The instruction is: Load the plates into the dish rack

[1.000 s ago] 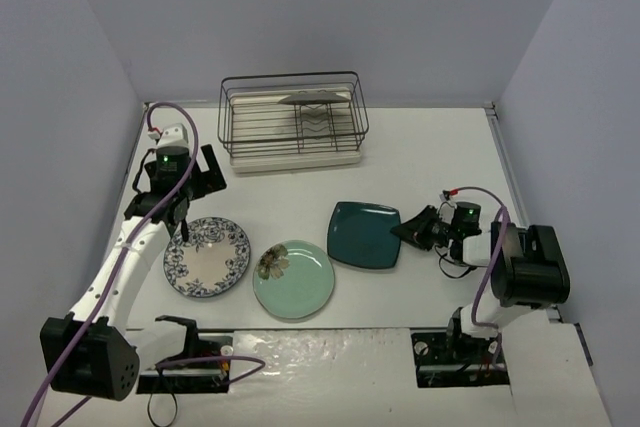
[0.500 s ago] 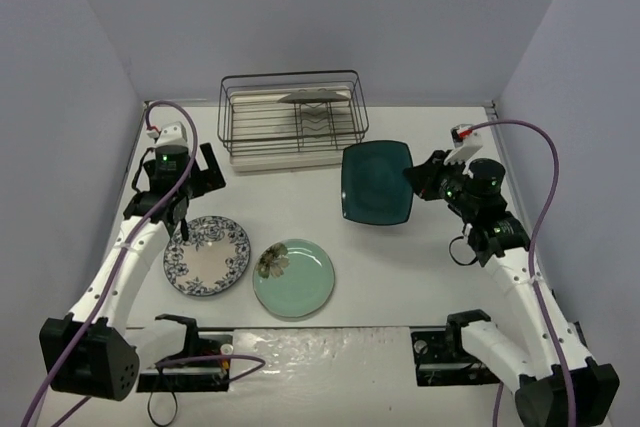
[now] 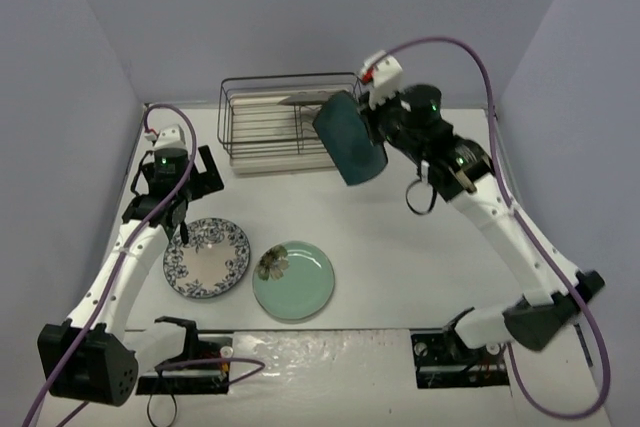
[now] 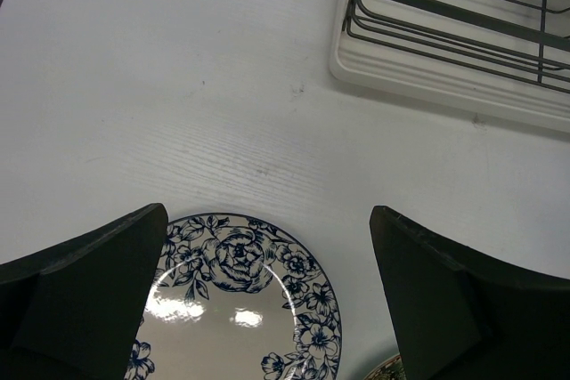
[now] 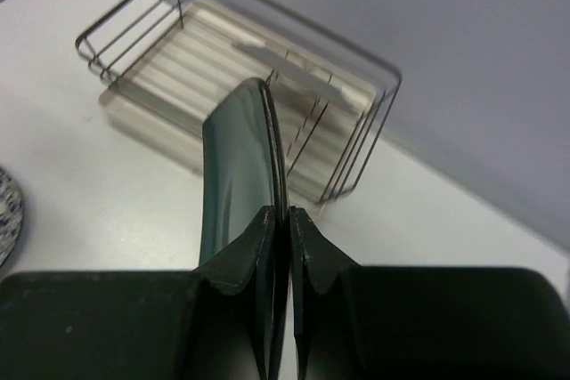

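Currently the right jaws are pinched narrow on the rim of the dark teal square plate (image 3: 350, 139), which is held on edge and off the bench (image 3: 430, 247). In the wrist view the plate (image 5: 236, 166) runs straight out ahead of the jaws, thin edge up, with the dish rack (image 5: 267, 68) just beyond its far end. The edge-on hold makes sense: the rack's dividers take plates upright, so a flat carry would not slot in. From above, the plate hangs tilted at the rack's (image 3: 293, 119) near right corner, not yet inside the wires. A grey shape (image 3: 312, 99) sits within the rack beyond the plate, likely a plate on edge; cannot confirm.

The left jaws are spread wide, holding nothing, hovering over the bench. The white plate with blue floral rim (image 4: 236, 309) lies flat just below and between them. The rack's tray corner is ahead to their right. The mint-green plate (image 3: 293, 279) lies flat off to their right, just beside the floral one.

Judgement: the teal plate is mid-carry to a slot, and two plates on the bench are yet to load. The next move needs the plate's edge lined up with a divider gap, clear of the top wire.
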Motion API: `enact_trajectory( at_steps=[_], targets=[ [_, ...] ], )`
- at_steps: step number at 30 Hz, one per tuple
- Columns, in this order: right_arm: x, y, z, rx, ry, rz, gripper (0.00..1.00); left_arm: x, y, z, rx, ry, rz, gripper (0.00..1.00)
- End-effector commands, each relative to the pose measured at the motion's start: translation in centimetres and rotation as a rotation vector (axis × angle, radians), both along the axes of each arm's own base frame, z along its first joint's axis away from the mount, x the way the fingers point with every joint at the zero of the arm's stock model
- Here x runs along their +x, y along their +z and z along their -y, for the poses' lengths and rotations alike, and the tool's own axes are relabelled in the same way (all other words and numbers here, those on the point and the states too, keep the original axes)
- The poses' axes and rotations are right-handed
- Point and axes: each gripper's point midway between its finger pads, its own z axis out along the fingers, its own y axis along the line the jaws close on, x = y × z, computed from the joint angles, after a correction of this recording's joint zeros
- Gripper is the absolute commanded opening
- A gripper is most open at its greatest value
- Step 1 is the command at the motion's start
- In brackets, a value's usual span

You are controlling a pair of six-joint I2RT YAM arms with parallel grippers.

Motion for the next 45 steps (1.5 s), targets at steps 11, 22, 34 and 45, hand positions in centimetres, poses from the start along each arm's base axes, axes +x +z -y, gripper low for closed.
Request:
enact_trajectory(
  at_steps=[11,22,34,45],
  targets=[
    [8.9,9.8,-7.7,-0.618,0.066,0.456,0.0,0.7,2.7,-0.4,0.014,0.024,0.074,0.97],
    [11.8,6.6,-11.0,-0.921,0.231,0.599,0.0,1.4,2.0,-0.7,0.031,0.041,0.042,0.97],
    [13.5,4.0,-14.2,-0.938,0.419,0.688,0.0,1.6,1.3,-1.4,0.063,0.072,0.011,0.97],
    [15.0,1.6,-15.7,-0.964,0.463,0.737,0.0,1.5,1.2,-1.8,0.082,0.087,0.005,0.97]
  ],
)
